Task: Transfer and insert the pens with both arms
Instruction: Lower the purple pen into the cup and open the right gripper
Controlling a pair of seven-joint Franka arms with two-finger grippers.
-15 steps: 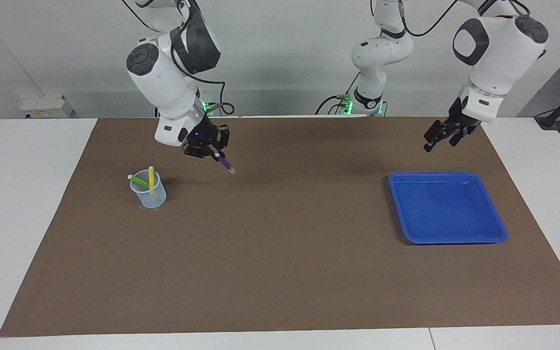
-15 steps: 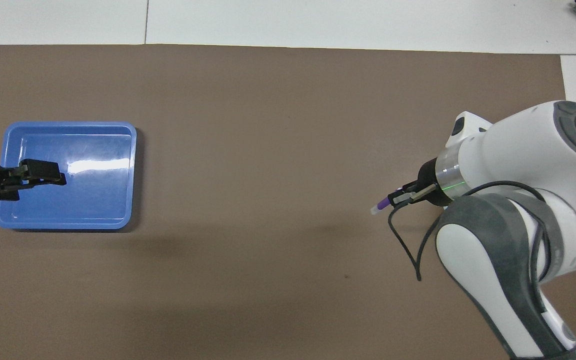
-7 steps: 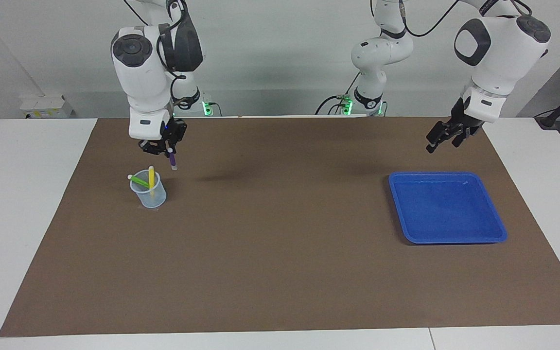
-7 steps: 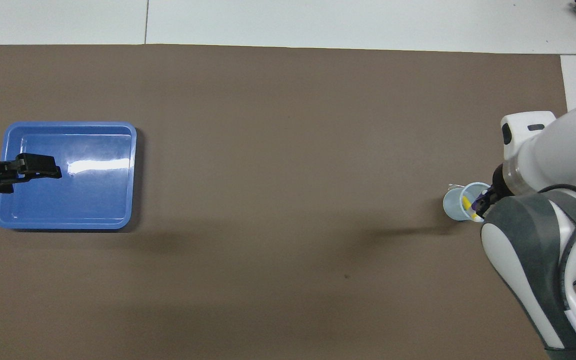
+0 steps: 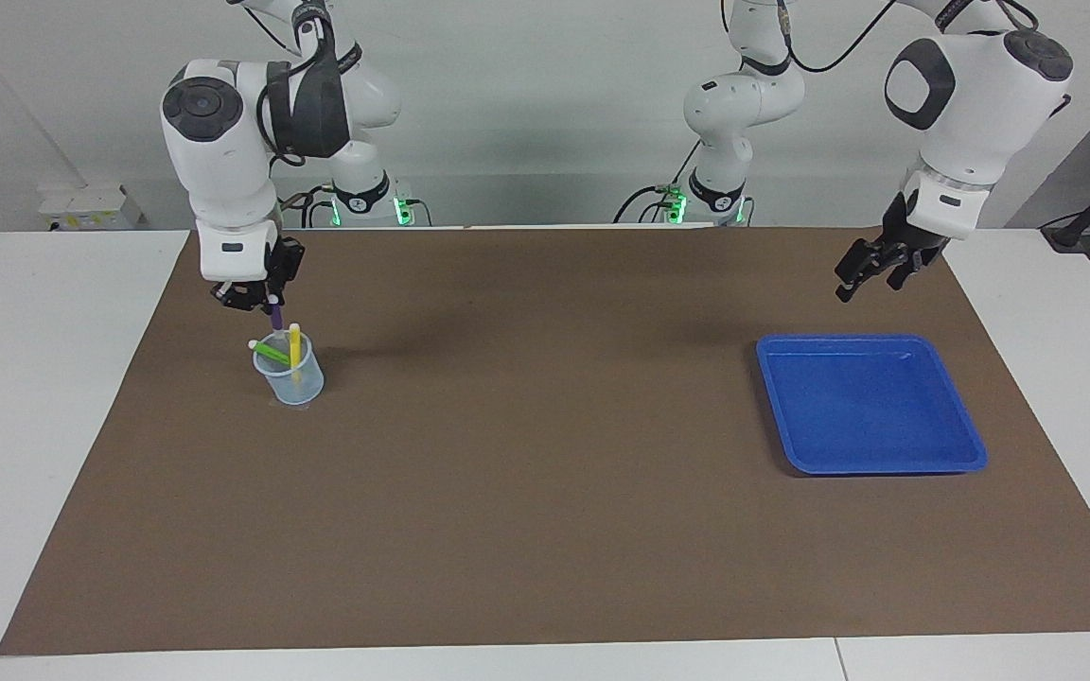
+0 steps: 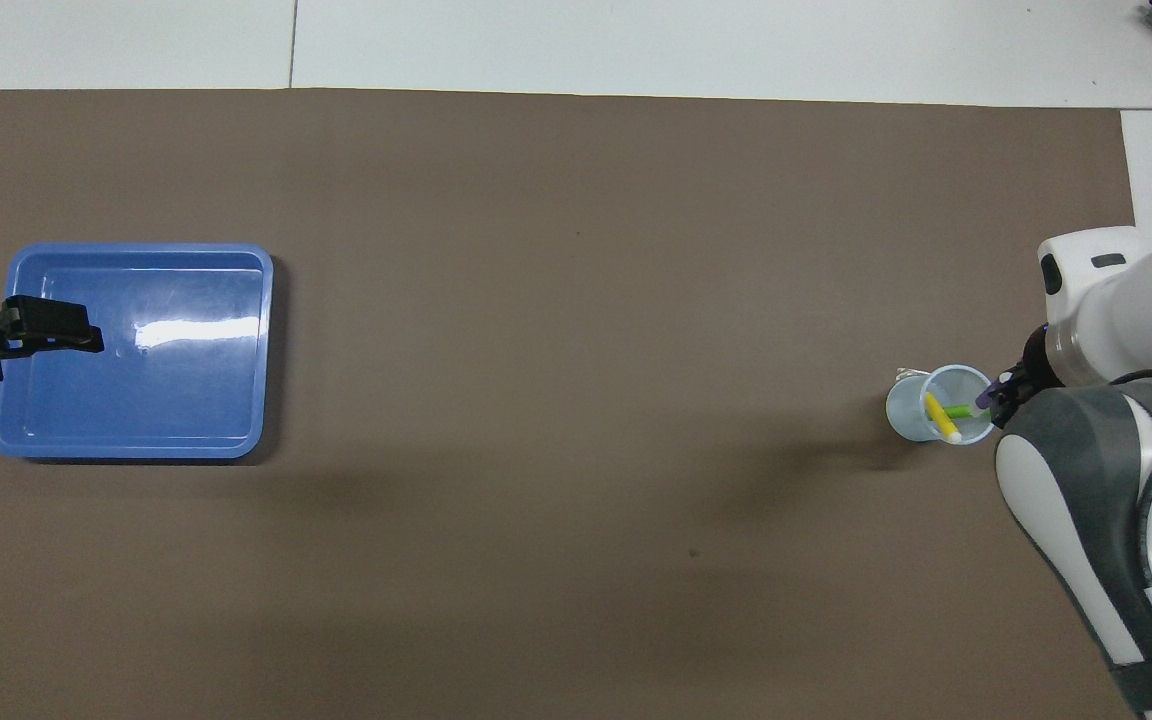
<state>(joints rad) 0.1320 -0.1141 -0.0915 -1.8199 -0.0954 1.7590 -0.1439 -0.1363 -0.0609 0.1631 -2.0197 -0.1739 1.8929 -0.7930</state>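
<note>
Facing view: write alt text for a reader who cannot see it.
The right gripper holds a purple pen upright over a clear cup that already holds a green pen and a yellow pen. The left gripper waits open in the air near an empty blue tray on the brown mat.

Green pen [image 5: 272, 354] and yellow pen [image 5: 295, 346] leaning in cup [image 5: 290, 380], purple pen [image 5: 275, 312] upright above

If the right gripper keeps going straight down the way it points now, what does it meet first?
Probably the cup. The right gripper, shut on the purple pen, points down over the cup's rim, so the pen's tip should enter beside the yellow pen and green pen. Depth is unclear; it may clip the rim.
</note>
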